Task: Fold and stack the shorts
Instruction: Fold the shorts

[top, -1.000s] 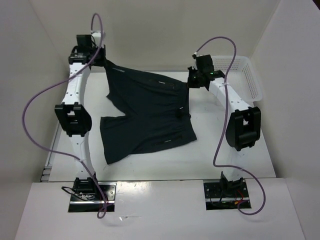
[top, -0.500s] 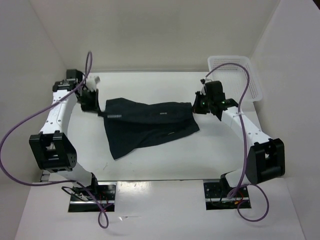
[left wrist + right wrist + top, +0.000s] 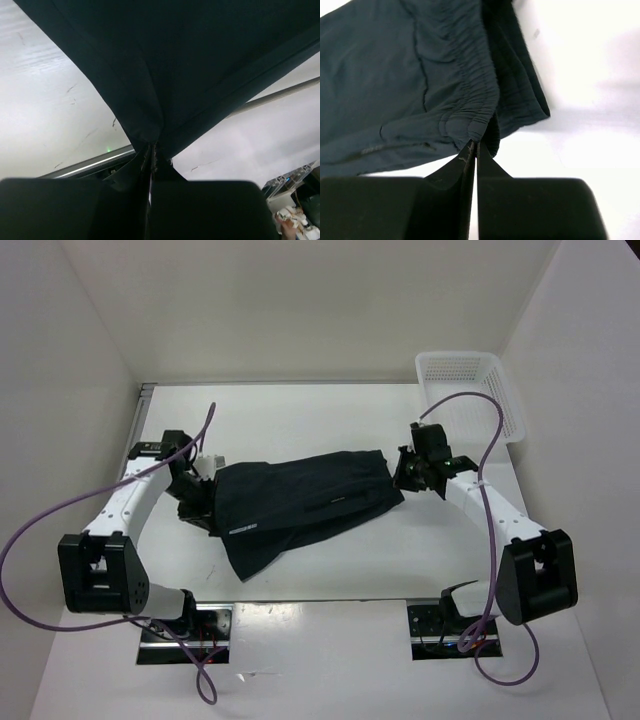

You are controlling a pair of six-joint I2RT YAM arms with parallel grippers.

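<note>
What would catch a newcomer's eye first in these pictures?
A dark pair of shorts lies partly folded across the middle of the white table. The left arm and right arm pinch its opposite ends, jaws shut on the cloth. A white mesh basket sits in the far right corner.

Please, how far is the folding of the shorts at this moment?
Done: the shorts are partly doubled over, the first fold still being laid; the right wrist view shows two layers at the waistband. In hand: the left hand and the right hand are each shut on one end of the cloth. Left: finishing this fold, letting go, probably another fold, as one leg sticks out near left, then stacking.
</note>
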